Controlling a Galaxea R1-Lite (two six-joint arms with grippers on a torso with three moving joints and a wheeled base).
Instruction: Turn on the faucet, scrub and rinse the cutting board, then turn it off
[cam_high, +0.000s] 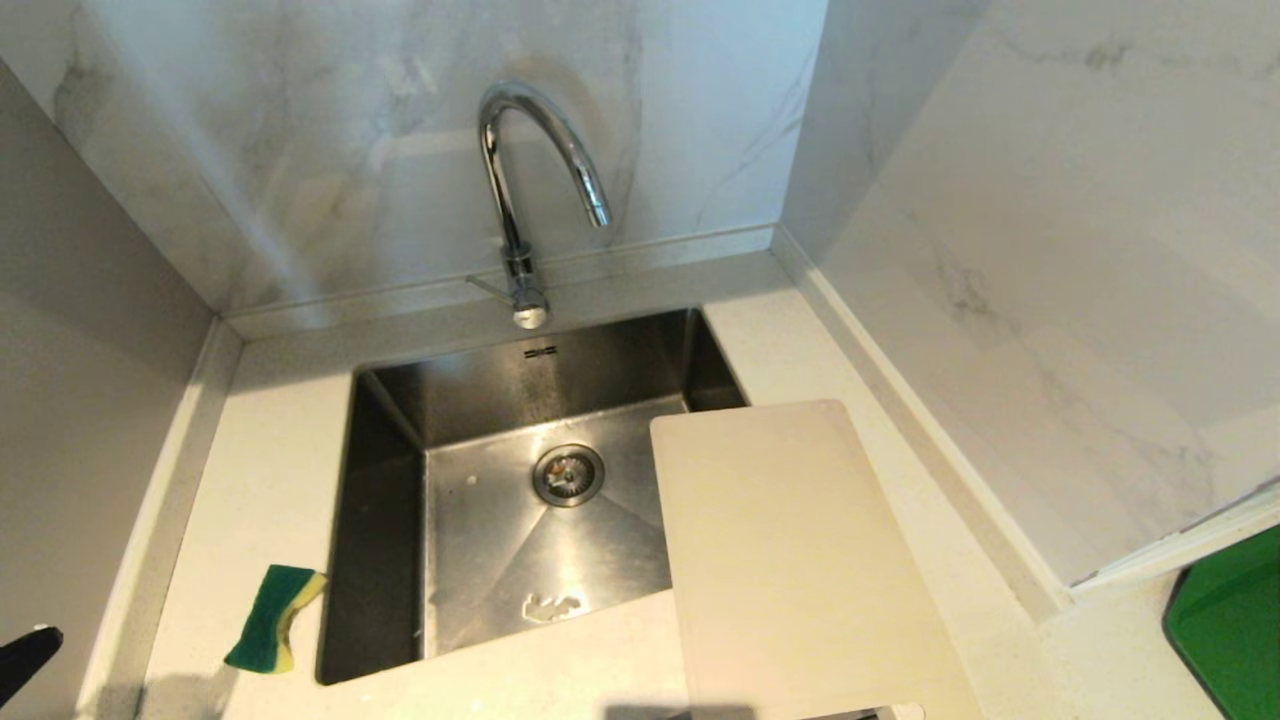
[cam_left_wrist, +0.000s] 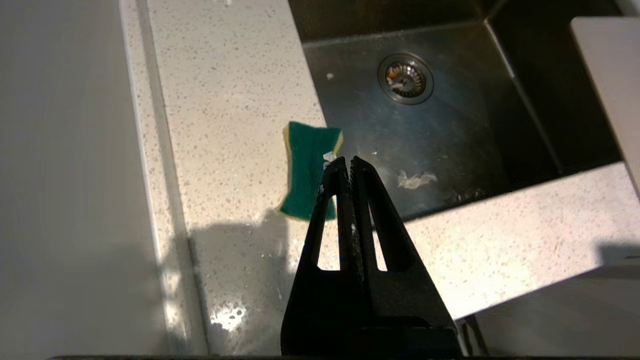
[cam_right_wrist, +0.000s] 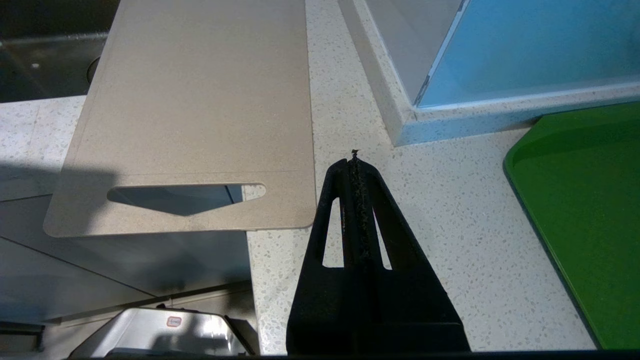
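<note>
Faucet (cam_high: 520, 200) not yet turned on: left gripper (cam_left_wrist: 348, 162), clenched empty, is seen above the worktop's (cam_high: 260, 450) front left edge; the lever must be reached next.

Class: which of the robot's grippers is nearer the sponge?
Left. The left gripper hangs just above the sponge; the right gripper is beyond the cutting board.

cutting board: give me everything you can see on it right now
The cutting board is a large pale beige rectangle, plastic by its look, with rounded corners and an oblong handle slot at its near short end. It lies flat on the counter right of the sink, its far left corner overhanging the basin and its slotted end jutting past the counter's front edge. It looks dry. No gripper touches it.
</note>
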